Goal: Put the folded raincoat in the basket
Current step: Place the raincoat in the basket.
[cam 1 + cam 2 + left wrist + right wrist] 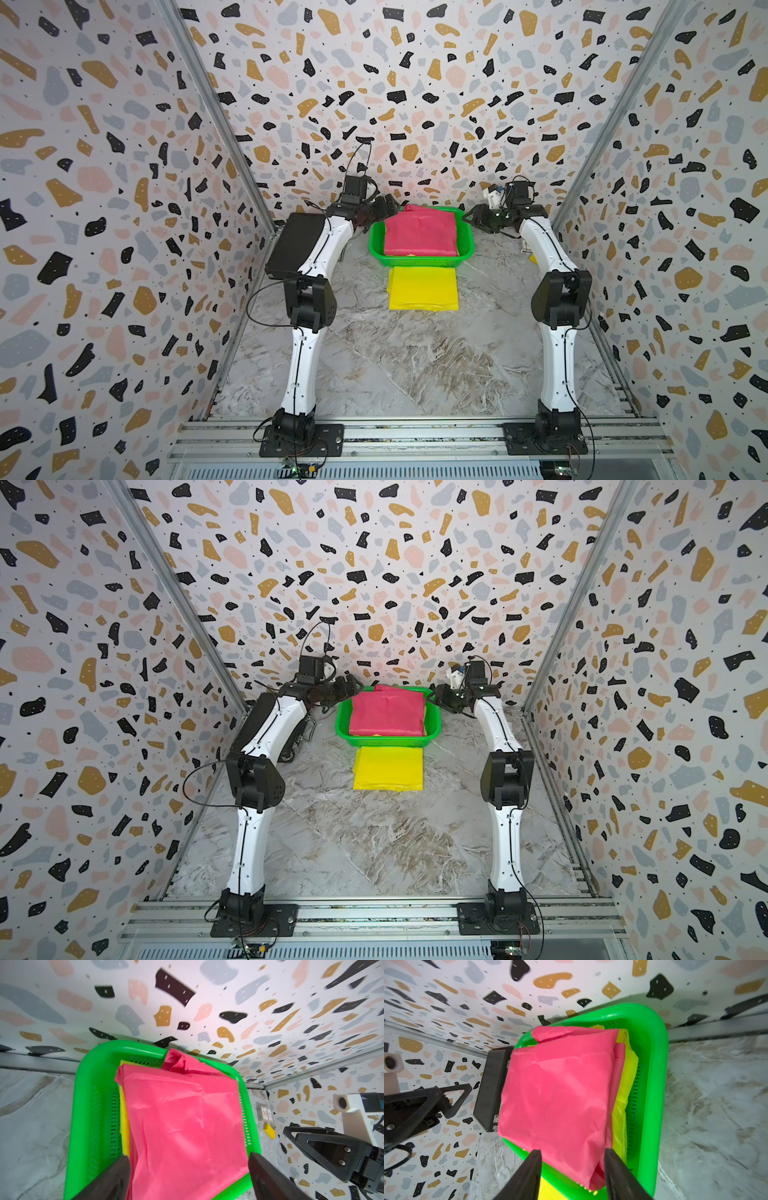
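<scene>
- Where the basket (419, 262) stands at the far middle of the table (415, 365), the pink folded raincoat (419, 232) lies flat inside it, on top of a yellow raincoat (124, 1126) whose edge peeks out along one side.
- One bunched corner of the pink raincoat rides up over the basket's far rim.
- The left gripper (384, 208) hangs at the basket's far left corner, and the right gripper (473, 216) at its right rim, so the raincoat lies between the two.
- In the left wrist view the fingers (116, 1180) stand wide apart; the pink fabric shows in the gap between them, unclamped.
- In the right wrist view the fingers (529, 1174) are parted less widely, with the raincoat's near edge showing between them; no fold is pinched.
- No fingertip brushes the fabric.
- Another yellow folded raincoat (422, 289) lies on the table just in front of the basket.
- A black case (293, 245) sits beside the left arm.
</scene>
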